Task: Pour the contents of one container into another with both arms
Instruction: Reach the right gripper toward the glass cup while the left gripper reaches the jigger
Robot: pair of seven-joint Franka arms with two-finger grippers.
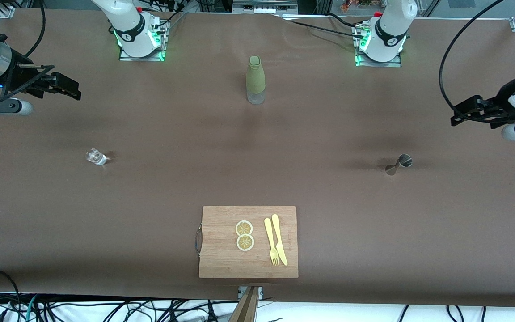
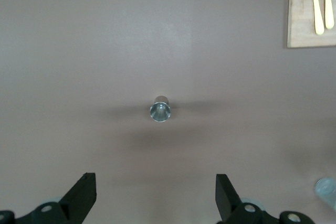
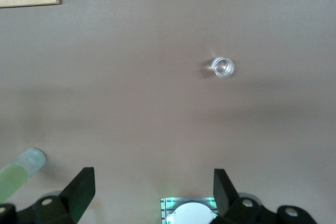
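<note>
With the left claw [image 2: 155, 198] wide over the steel jigger [image 1: 398, 163] and the right claw [image 3: 153, 195] wide near the shot glass [image 1: 96, 157], we judged nothing grasped yet; each needed to descend and grip.

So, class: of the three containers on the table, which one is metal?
The jigger, toward the left arm's end: shiny steel and hourglass-shaped. The glass is clear; the bottle is green-sleeved.

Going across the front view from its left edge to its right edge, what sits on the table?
Small clear glass → wooden cutting board → green bottle → metal jigger.
</note>
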